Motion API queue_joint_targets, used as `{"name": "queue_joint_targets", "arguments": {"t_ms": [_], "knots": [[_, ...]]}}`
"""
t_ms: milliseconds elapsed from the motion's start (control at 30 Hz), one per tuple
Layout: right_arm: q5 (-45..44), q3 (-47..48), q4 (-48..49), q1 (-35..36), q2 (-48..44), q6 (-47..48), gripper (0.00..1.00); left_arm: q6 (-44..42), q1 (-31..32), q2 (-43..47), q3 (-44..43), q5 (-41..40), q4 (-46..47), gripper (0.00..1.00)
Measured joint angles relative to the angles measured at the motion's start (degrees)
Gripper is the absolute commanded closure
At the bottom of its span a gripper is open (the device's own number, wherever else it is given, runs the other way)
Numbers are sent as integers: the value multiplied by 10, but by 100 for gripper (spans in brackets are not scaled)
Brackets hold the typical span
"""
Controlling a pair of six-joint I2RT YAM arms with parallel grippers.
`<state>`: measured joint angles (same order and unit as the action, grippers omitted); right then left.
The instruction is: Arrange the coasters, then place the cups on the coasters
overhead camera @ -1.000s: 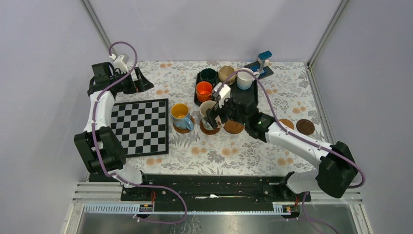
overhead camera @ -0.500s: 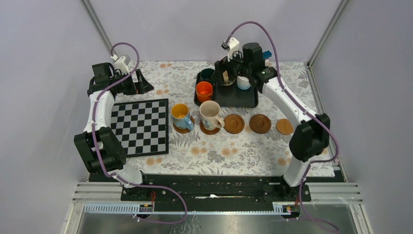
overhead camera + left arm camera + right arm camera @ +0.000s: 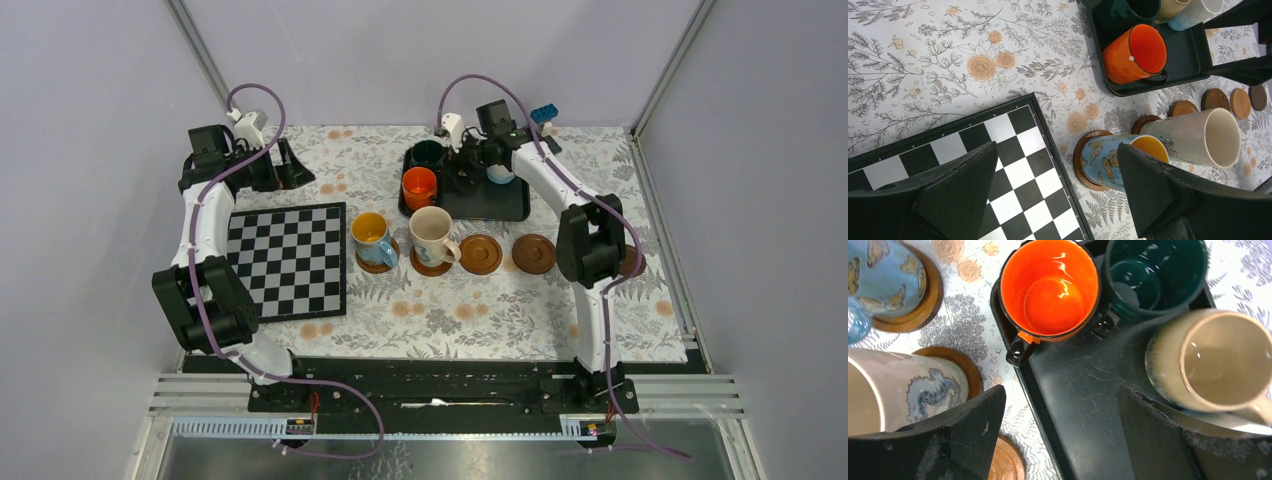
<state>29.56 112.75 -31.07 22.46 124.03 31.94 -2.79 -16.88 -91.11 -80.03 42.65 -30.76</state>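
Note:
On the black tray [image 3: 500,205] stand an orange cup [image 3: 419,186], a dark green cup [image 3: 428,153] and a white-and-pale-blue cup [image 3: 500,176]. My right gripper [image 3: 462,168] hovers open over the tray. In its wrist view the gripper [image 3: 1060,395] holds nothing, and the beige cup [image 3: 1218,357] sits beside its right finger. The blue cup [image 3: 372,238] and the tall cream cup [image 3: 433,235] each stand on a coaster. Four bare coasters [image 3: 481,254] [image 3: 534,254] lie to their right. My left gripper [image 3: 295,170] is open at the back left, far from the cups.
A chessboard [image 3: 288,258] lies left of the blue cup, under my left gripper [image 3: 1056,150] in its wrist view. Blue toy blocks [image 3: 543,115] stand behind the tray. The right arm's elbow [image 3: 590,245] covers the right end of the coaster row.
My right gripper has left the cream cup on its coaster and swung back over the tray, jaws narrowing slightly. The left arm has not moved.

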Motion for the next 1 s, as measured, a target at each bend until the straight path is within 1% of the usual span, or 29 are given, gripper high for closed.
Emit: {"name": "queue_joint_targets", "arguments": {"t_ms": [100, 200, 333, 400, 500, 600, 733, 833, 1000], "knots": [[20, 3, -4, -1, 19, 55, 11, 0, 0, -9, -8, 0, 0, 1], [35, 42, -11, -1, 54, 76, 10, 0, 0, -17, -14, 0, 0, 1], [50, 117, -15, -1, 110, 59, 7, 0, 0, -21, -15, -4, -1, 1], [57, 136, -16, -1, 127, 40, 6, 0, 0, -22, -15, -5, -1, 1], [59, 138, -19, 1, 132, 12, 5, 0, 0, -22, -15, -9, -1, 1], [54, 127, -10, 3, 130, -18, 1, 1, 0, -24, -15, -12, -1, 1], [33, 60, 23, 16, 117, -64, 0, 3, 0, -28, -15, -14, -1, 1], [-8, 12, 48, 33, 106, -97, 1, 8, 0, -29, -15, -15, 0, 1], [-78, -17, 73, 57, 106, -140, 1, 13, 0, -30, -15, -18, 0, 1]]}}
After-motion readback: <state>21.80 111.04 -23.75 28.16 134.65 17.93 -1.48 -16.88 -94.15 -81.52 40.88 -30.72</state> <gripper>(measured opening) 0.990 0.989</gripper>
